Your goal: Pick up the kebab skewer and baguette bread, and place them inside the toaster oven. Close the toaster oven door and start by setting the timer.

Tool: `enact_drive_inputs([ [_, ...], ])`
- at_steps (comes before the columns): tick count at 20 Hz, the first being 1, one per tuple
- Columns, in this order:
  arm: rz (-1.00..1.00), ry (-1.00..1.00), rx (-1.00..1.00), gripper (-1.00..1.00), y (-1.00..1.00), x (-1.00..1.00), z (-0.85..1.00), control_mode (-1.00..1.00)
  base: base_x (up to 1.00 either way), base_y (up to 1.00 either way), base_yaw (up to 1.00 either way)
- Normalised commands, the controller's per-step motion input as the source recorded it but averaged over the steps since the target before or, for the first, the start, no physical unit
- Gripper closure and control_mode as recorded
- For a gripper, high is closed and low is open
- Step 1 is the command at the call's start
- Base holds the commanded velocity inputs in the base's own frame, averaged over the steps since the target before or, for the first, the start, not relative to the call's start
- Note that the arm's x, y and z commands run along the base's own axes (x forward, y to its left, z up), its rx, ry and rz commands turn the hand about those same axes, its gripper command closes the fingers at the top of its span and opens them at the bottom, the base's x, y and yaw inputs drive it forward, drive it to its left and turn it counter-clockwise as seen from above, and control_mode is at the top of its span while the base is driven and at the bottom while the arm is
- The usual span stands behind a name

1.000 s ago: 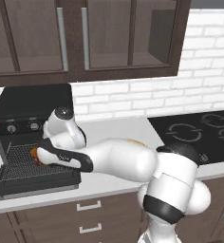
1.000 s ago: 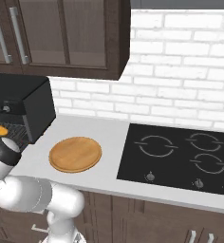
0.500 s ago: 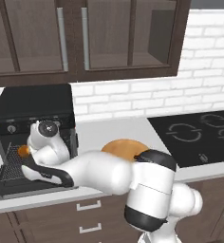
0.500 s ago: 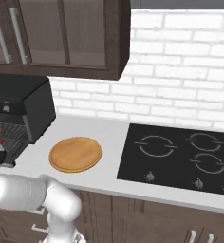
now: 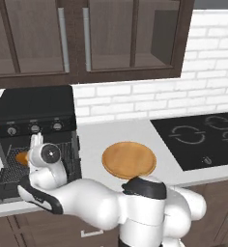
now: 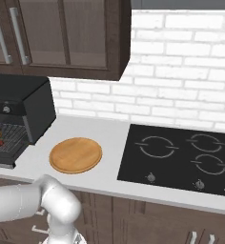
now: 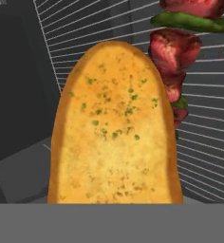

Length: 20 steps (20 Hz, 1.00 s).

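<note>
On wire rack [image 7: 204, 142]: baguette bread [image 7: 116, 128] beside kebab skewer [image 7: 178, 61], hand view close-up; claw state unclear

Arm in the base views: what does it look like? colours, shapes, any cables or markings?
Glossy white arm built of rounded, bulbous shells, with dark bands at the joints, one clear at the elbow. The wrist ends in a round white cap with a small dark centre dot. No cables or printed markings visible. The right base view shows the same smooth white tube.

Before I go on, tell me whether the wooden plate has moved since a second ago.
No. The wooden plate lies in the same spot between the toaster oven and the cooktop.
</note>
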Motion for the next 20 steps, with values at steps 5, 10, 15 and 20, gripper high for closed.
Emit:
enact_drive_inputs([
  [5, 0.0, 0.12, 0.0, 1.0, 0.41, -0.02, 0.11, -1.0, 0.0, 0.0, 0.0],
  [10, -0.02, 0.2, -0.03, 1.0, 0.31, 0.14, -0.04, -1.0, 0.0, 0.0, 0.0],
  [15, -0.08, 0.15, -0.09, 1.0, 0.01, 0.09, -0.42, -1.0, 0.0, 0.0, 0.0],
  [20, -0.06, 0.01, -0.04, -1.0, 0.0, -0.08, -0.35, -1.0, 0.0, 0.0, 0.0],
])
